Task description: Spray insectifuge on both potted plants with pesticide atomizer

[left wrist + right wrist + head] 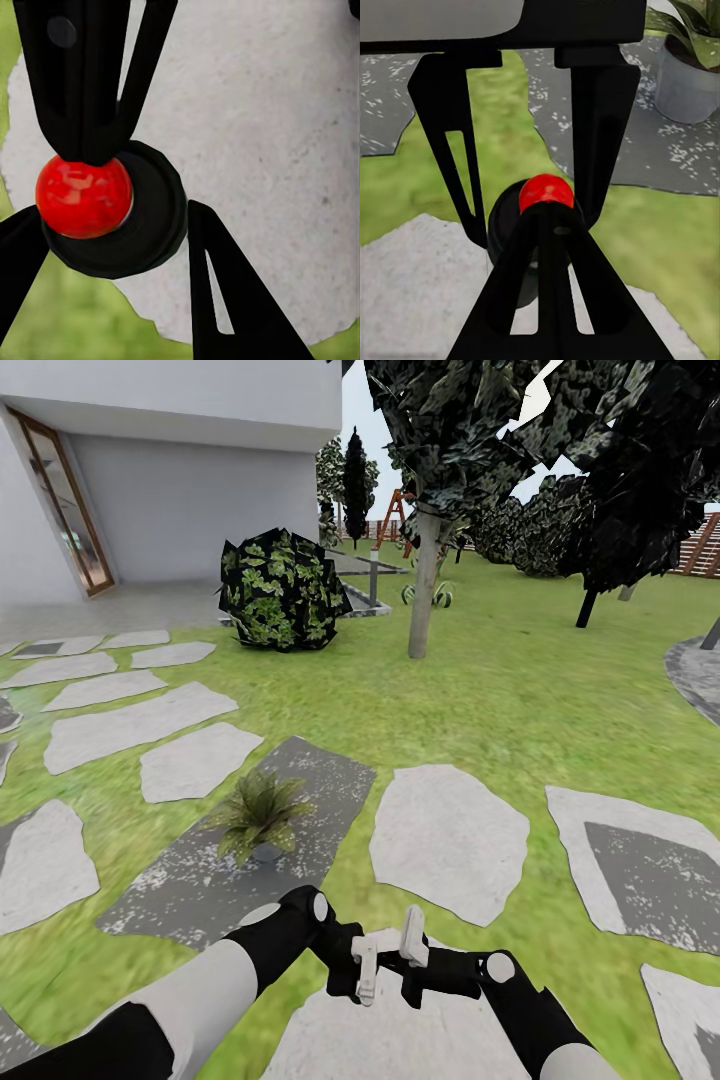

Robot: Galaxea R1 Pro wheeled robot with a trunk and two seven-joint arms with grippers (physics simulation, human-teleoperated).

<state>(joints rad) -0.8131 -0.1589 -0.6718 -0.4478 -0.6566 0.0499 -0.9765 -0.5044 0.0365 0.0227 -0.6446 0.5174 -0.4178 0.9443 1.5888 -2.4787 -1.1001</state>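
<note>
black pesticide atomizer [112,217] with red top sits between both sets of jaws: left gripper [365,970] clamps its body, right gripper [540,247] pinches the top. likely light, rigid, slick; hold mid-body. potted plant [258,815] just ahead.

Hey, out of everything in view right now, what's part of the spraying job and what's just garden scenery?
Job:
pesticide atomizer, between both hands
left hand
right hand
potted plant

Scenery:
stepping stones
leafy bush
tree trunk
house wall
</note>
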